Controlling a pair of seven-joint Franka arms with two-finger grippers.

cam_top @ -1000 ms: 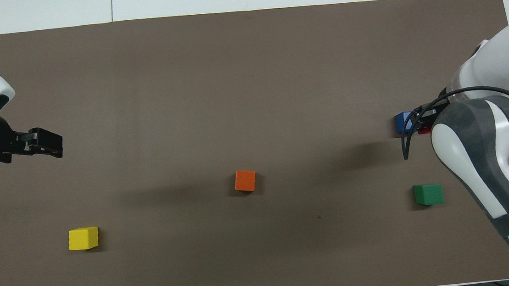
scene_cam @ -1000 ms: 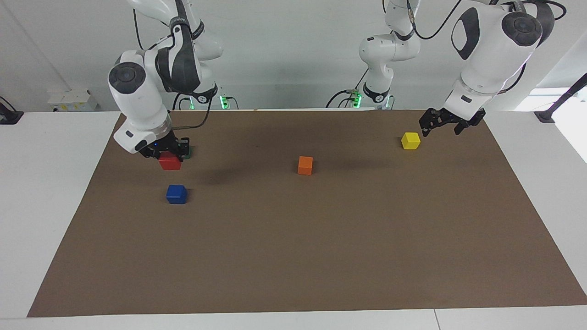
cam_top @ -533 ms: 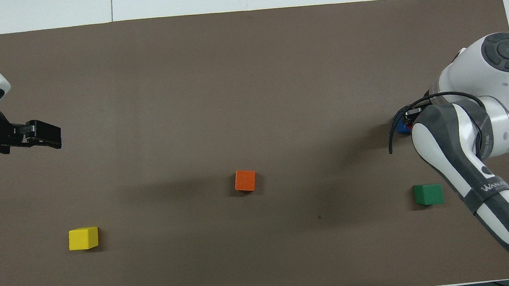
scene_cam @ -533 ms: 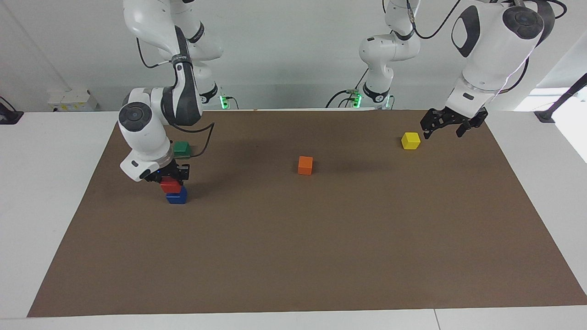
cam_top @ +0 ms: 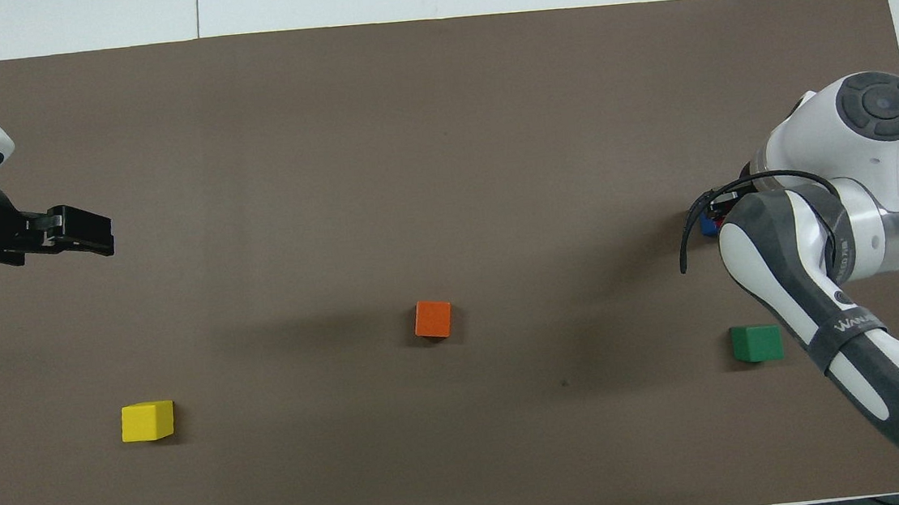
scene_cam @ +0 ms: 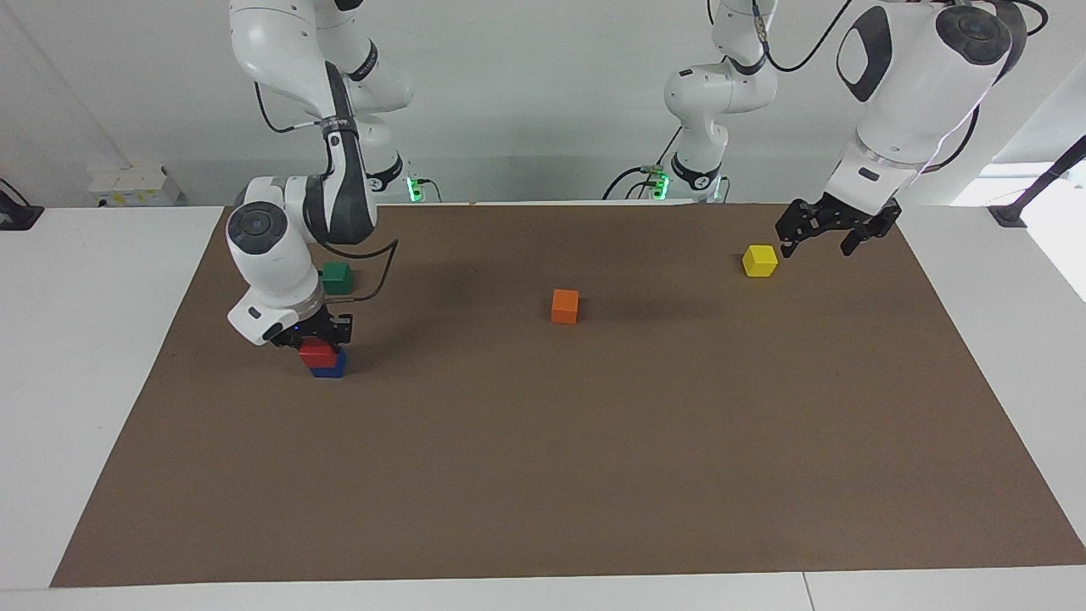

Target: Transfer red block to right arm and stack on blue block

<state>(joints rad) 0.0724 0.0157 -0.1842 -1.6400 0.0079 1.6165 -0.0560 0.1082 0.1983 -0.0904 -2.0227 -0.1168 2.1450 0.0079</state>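
In the facing view my right gripper is shut on the red block. It holds the block down on top of the blue block, toward the right arm's end of the table. In the overhead view the right arm covers both blocks, and only a sliver of the blue block shows. My left gripper is open and empty, raised over the mat beside the yellow block. The left gripper also shows in the overhead view.
A green block lies nearer to the robots than the stack. An orange block sits mid-table. The brown mat covers the white table. The green, orange and yellow blocks show in the overhead view.
My right gripper lowered the red block onto the blue block. The left arm barely moved.
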